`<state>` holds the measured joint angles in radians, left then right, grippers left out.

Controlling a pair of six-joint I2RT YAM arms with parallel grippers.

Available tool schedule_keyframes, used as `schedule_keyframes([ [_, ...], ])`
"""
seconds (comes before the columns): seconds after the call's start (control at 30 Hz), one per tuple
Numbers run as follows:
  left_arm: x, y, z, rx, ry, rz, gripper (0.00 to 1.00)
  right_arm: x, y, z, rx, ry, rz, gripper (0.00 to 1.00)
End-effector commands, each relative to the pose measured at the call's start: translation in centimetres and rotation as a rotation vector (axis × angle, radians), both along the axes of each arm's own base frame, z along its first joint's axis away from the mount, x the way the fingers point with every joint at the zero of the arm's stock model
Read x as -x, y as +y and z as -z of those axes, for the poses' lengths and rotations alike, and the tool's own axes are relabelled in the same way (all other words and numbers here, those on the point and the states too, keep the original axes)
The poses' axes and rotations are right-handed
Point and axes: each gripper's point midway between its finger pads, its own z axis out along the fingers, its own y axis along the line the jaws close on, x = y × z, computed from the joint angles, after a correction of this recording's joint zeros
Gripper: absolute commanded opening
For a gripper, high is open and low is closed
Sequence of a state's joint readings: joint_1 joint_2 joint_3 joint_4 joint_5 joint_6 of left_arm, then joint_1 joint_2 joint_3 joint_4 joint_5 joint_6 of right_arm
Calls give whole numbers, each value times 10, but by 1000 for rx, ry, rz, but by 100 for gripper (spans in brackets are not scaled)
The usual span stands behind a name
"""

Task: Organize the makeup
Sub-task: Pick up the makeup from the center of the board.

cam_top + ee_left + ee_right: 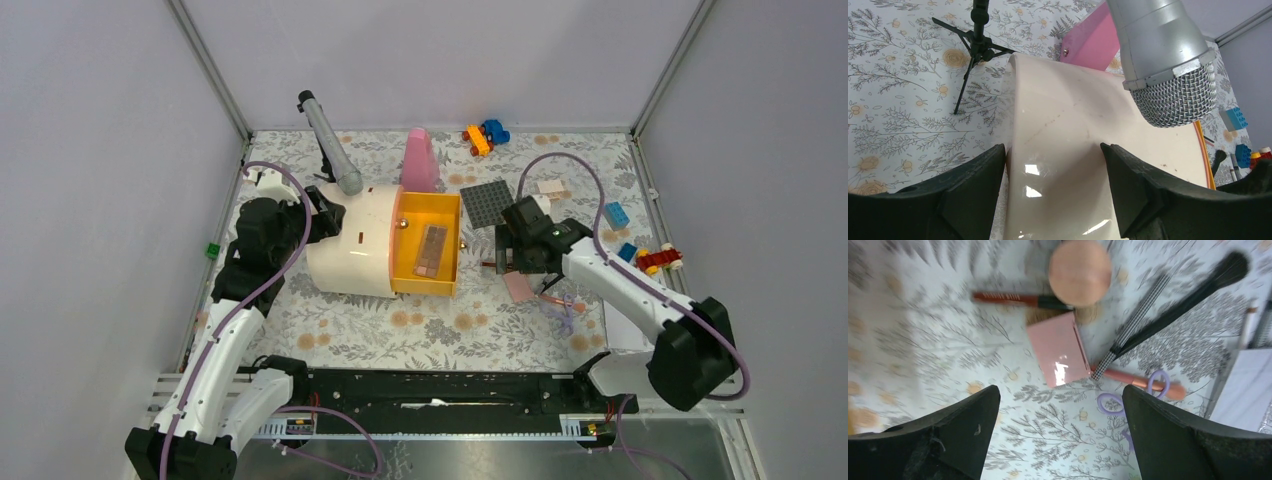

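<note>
A cream case (350, 250) with an open orange tray (452, 215) holds a long brown palette (432, 250). My left gripper (328, 215) is closed on the case's cream shell (1068, 115). My right gripper (1060, 392) is open and empty, hovering just above the pink square compact (1058, 355). Around the compact lie a round peach puff (1080, 271), a red-brown pencil (1008, 298), a black brush (1193, 292), a checked-handle brush (1135, 322) and a pink tube (1143, 382). In the top view the right gripper (520, 262) is right of the tray.
A silver microphone (1163, 60) on a small tripod (975, 45) leans over the case. A tall pink cone bottle (420, 160) stands behind the tray. A dark studded plate (487, 203) and toy bricks (485, 135) lie at the back right. A purple tool with two finger loops lies near the tube.
</note>
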<state>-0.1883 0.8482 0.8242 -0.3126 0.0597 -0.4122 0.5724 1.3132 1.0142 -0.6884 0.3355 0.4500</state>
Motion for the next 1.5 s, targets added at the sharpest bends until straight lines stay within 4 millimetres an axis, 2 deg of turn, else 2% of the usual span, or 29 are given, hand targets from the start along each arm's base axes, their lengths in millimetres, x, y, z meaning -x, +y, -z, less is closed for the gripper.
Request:
schedule_keyframes([
  [0.0,26,5,64,-82,239,31,73,11,11,33,-14,90,-102,100],
  [0.1,26,5,65,-81,242,31,73,8,7,51,32,121,-125,100],
  [0.37,26,5,66,-81,243,30,73,-12,21,76,44,177,-230,99],
  [0.47,26,5,66,-81,245,32,73,-16,21,86,51,210,-239,98],
  [0.83,26,4,67,-81,247,34,73,-10,13,113,58,310,-222,91],
  [0.93,26,4,67,-80,251,35,73,-8,9,114,53,328,-187,84],
  [1.07,26,4,67,-79,250,37,73,-8,3,109,43,345,-145,69],
  [1.27,26,4,67,-78,249,38,73,-12,3,97,22,328,-129,56],
  [1.37,26,4,66,-78,247,37,73,-18,-1,82,37,281,-108,47],
  [1.47,26,3,66,-77,247,40,73,-30,-6,55,57,200,-77,39],
])
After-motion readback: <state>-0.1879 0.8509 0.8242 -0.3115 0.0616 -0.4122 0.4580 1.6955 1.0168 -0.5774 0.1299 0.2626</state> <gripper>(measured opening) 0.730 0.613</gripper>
